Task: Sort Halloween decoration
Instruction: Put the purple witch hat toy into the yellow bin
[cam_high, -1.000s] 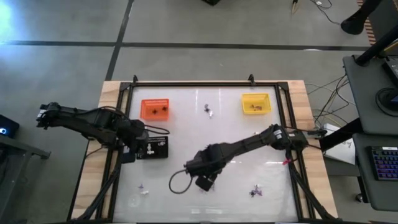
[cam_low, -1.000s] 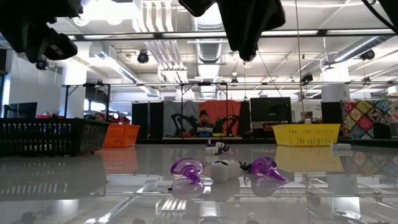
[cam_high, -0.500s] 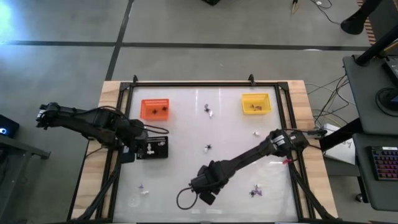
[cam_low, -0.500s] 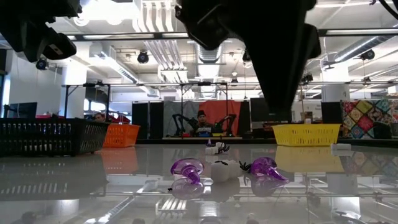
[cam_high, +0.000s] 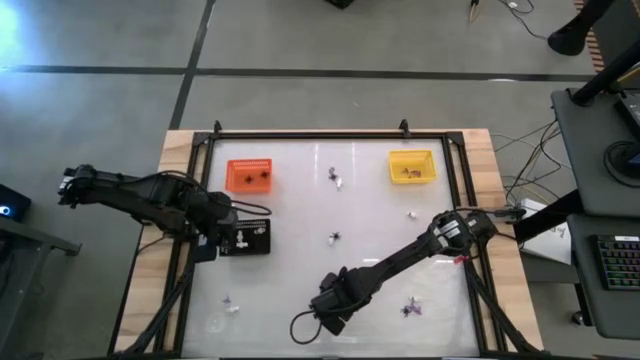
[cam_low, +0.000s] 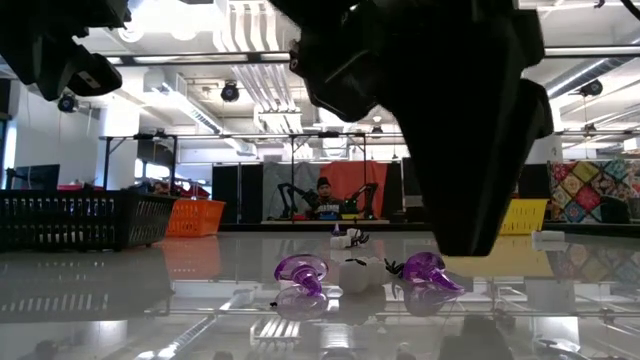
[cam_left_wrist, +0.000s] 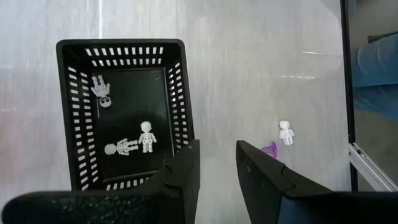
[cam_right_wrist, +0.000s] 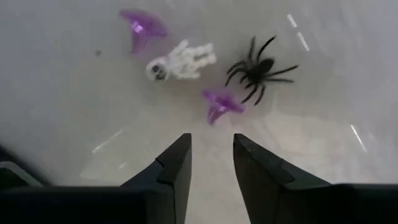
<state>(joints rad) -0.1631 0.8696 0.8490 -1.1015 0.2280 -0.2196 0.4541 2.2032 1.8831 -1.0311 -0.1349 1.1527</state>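
The Halloween decoration lies scattered on the white table. Two purple hats (cam_right_wrist: 142, 28), a white skeleton (cam_right_wrist: 181, 61) and a black spider (cam_right_wrist: 260, 68) lie in a cluster (cam_high: 410, 308) near the front middle. My right gripper (cam_right_wrist: 211, 142) hangs open just right of that cluster (cam_high: 332, 303), fingers pointing down, nothing between them. My left gripper (cam_left_wrist: 217, 152) hovers open at the near edge of the black tray (cam_left_wrist: 68, 118), which holds three white skeletons (cam_left_wrist: 145, 135). Another skeleton (cam_left_wrist: 286, 132) and a purple piece (cam_left_wrist: 269, 147) lie on the table beyond.
An orange tray (cam_high: 250, 175) stands far left and a yellow tray (cam_high: 412, 167) far right. Loose trinkets lie at the far middle (cam_high: 335, 178), the centre (cam_high: 335, 237) and right of centre (cam_high: 410, 213). A black frame (cam_high: 330, 135) rims the table.
My right gripper has sunk toward the table and moved toward its near edge, closing in on the cluster of purple hats, skeleton and spider. The trinkets lie where they were.
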